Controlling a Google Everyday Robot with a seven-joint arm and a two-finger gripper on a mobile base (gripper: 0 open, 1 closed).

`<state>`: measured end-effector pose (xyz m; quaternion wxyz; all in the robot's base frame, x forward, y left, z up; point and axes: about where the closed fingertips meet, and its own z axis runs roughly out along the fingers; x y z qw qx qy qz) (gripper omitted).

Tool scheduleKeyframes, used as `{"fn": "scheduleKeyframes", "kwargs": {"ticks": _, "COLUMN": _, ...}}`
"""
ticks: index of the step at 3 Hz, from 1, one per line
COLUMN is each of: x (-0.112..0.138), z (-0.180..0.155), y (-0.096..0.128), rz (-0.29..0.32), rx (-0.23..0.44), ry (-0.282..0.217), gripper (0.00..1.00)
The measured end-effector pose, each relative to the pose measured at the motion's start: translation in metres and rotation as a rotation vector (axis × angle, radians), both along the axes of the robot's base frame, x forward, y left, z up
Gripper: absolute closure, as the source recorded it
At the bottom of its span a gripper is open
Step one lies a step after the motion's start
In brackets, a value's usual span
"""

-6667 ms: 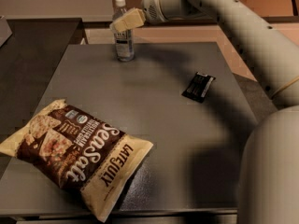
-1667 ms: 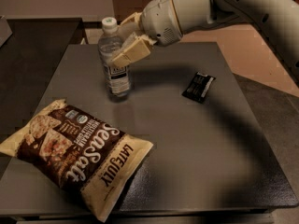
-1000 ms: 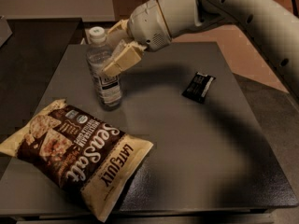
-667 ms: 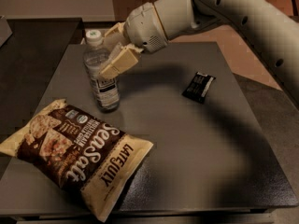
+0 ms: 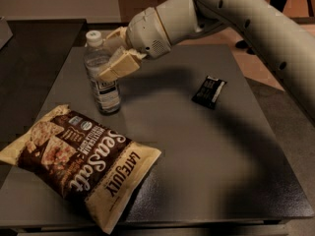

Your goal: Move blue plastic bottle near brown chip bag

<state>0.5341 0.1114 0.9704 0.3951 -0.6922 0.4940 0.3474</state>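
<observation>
The blue plastic bottle (image 5: 105, 93), clear with a white cap and a white label, stands upright at the left of the grey table (image 5: 197, 151). My gripper (image 5: 106, 57) comes in from the right and is open around the bottle's upper body, one cream finger (image 5: 119, 66) in front and one behind. The bottle's base is at or just above the table top. The brown chip bag (image 5: 78, 156) with "Sea Salt" lettering lies flat at the front left, its top corner a short way to the left of the bottle's base.
A small black wrapped bar (image 5: 209, 91) lies on the right half of the table. My arm (image 5: 246, 18) spans the back right. Dark floor lies beyond the table's left edge, and the bag overhangs the front edge.
My gripper has carried the bottle from the table's back edge forward and to the left, closer to the chip bag. The bag and the black bar have not moved.
</observation>
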Motion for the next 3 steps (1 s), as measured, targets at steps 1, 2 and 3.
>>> {"fn": "scheduleKeyframes", "kwargs": {"ticks": 1, "x": 0.002, "z": -0.006, "y": 0.002, "rz": 0.005, "rx": -0.016, "ry": 0.012, "gripper": 0.13}}
{"fn": "scheduleKeyframes", "kwargs": {"ticks": 2, "x": 0.008, "z": -0.018, "y": 0.002, "rz": 0.002, "rx": -0.05, "ry": 0.019, "gripper": 0.0}}
{"fn": "scheduleKeyframes", "kwargs": {"ticks": 3, "x": 0.008, "z": -0.018, "y": 0.002, "rz": 0.002, "rx": -0.05, "ry": 0.019, "gripper": 0.0}}
